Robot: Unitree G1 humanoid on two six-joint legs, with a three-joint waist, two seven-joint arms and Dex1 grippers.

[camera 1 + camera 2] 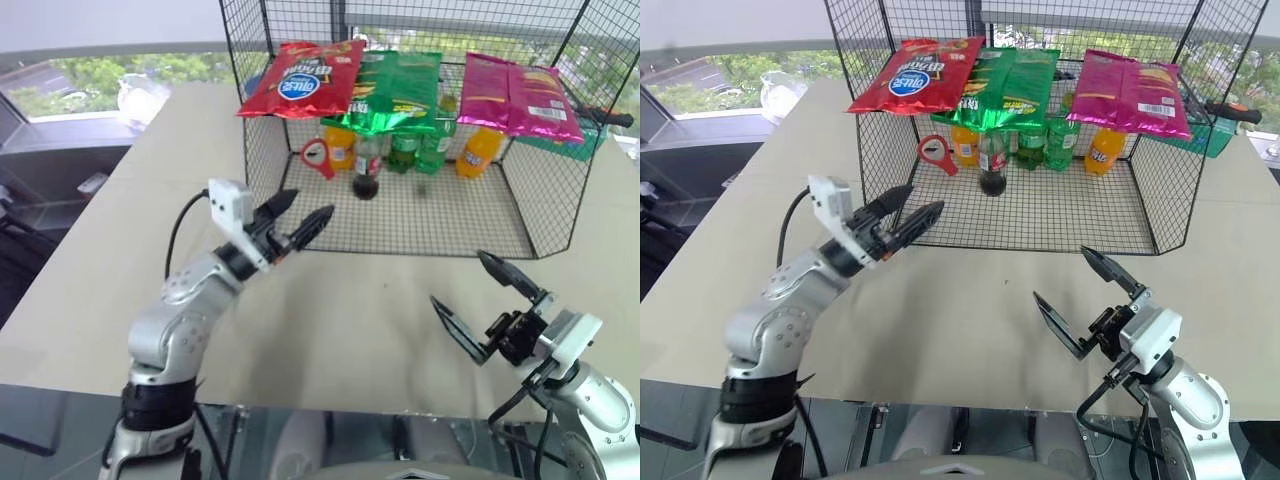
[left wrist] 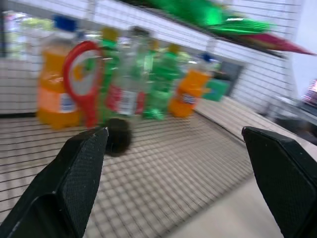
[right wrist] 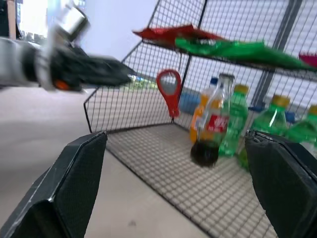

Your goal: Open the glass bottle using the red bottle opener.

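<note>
Standing on the wire-mesh floor of a black wire cage (image 1: 540,215) is 1 glass bottle (image 1: 367,165), clear, narrow-necked, with dark liquid at its base and a red label. Just beside it hangs 1 flat red bottle opener (image 1: 317,156) with a ring-shaped head. Behind stand 2 orange soda bottles (image 1: 478,152) and 3 green plastic bottles (image 1: 434,148). 3 glossy snack bags (image 1: 303,78) lie on top: red, green, pink. Left gripper (image 1: 298,221) and right gripper (image 1: 483,290) hover over the beige table (image 1: 340,310) outside the cage, jaws spread wide, holding nothing.
</note>
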